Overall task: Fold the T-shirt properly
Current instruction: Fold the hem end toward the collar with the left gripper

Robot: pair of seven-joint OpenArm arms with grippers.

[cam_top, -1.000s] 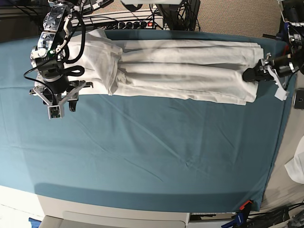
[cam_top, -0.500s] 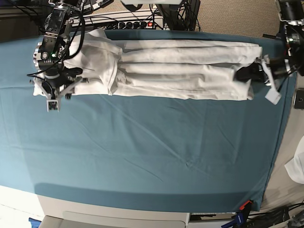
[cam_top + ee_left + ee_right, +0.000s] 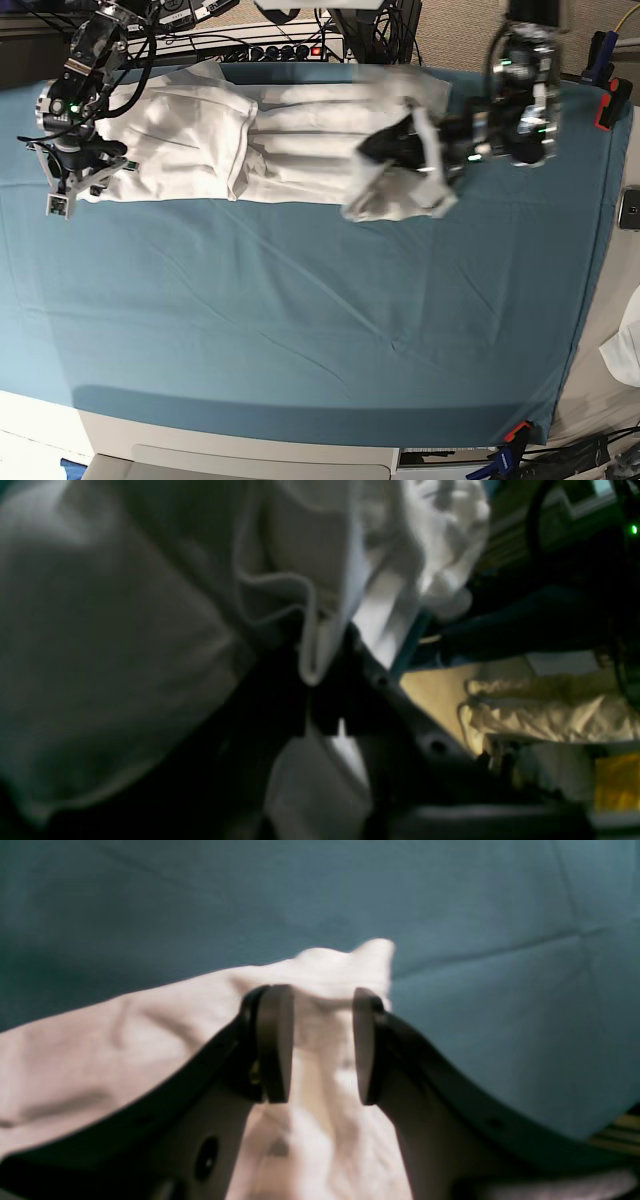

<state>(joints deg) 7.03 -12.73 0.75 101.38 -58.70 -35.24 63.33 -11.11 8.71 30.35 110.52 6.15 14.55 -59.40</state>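
The white T-shirt [image 3: 300,150] lies as a long folded strip across the back of the teal table cover [image 3: 300,320]. My left gripper [image 3: 388,148] is shut on its hem end, which hangs lifted and doubled back over the strip's middle. In the left wrist view a fold of T-shirt [image 3: 150,605] is pinched in the left gripper [image 3: 320,700]. My right gripper [image 3: 75,185] sits at the T-shirt's far-left end. In the right wrist view the right gripper [image 3: 320,1045] is open, its pads [image 3: 275,1040] hovering above the T-shirt's edge [image 3: 340,965].
A power strip and cables [image 3: 280,50] run behind the table's back edge. A white cloth [image 3: 625,350] hangs at the right border, and a dark flat device [image 3: 630,208] lies above it. An orange clamp [image 3: 515,432] holds the table cover's front right corner.
My left gripper shut on the hem at the right end, then carried it up and leftward to mid-strip. My right arm moved leftward above the shirt's left end.
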